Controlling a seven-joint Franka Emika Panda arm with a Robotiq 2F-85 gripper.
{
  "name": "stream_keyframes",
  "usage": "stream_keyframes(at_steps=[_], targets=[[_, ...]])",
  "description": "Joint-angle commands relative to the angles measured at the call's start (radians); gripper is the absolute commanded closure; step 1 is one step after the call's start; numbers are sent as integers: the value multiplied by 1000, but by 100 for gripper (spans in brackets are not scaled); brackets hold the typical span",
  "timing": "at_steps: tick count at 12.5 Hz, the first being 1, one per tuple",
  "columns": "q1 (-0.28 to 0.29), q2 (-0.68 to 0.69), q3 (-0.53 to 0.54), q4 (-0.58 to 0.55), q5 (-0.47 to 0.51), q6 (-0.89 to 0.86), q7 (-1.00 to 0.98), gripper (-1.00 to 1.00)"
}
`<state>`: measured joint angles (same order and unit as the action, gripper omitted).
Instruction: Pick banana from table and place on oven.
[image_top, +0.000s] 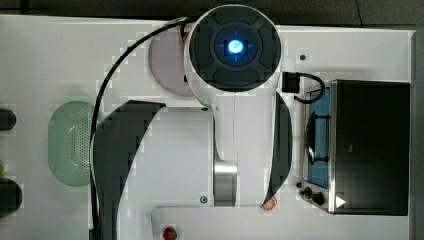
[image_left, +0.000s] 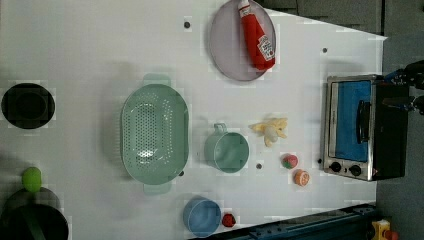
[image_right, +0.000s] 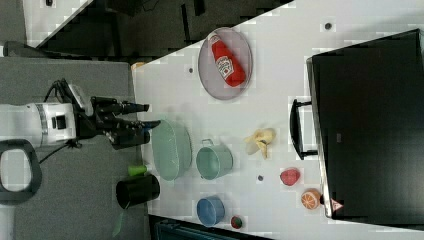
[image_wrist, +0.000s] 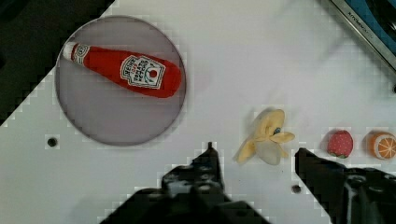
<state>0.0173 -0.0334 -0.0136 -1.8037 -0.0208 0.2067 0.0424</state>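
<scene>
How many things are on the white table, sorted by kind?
Toy food: 6, namely banana, ketchup bottle, strawberry, orange slice, small red piece, green fruit
Containers: 6, namely plate, colander, green cup, blue cup, two black pots
Appliances: 1, oven
Total: 13

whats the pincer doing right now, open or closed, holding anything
pincer: open, holding nothing; the banana lies on the table between its fingers in the wrist view.
</scene>
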Motion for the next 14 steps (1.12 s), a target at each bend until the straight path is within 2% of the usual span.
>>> stream_keyframes(at_steps=[1,3,8,14], targets=[[-30,-385,-36,-208,1,-149,-27,-59],[-30,-384,-36,-208,1,-149,-27,-99],[-30,-328,-35,-267,1,-124,-28,-100],[-30,-137,-36,-433,1,253,-30,-100]])
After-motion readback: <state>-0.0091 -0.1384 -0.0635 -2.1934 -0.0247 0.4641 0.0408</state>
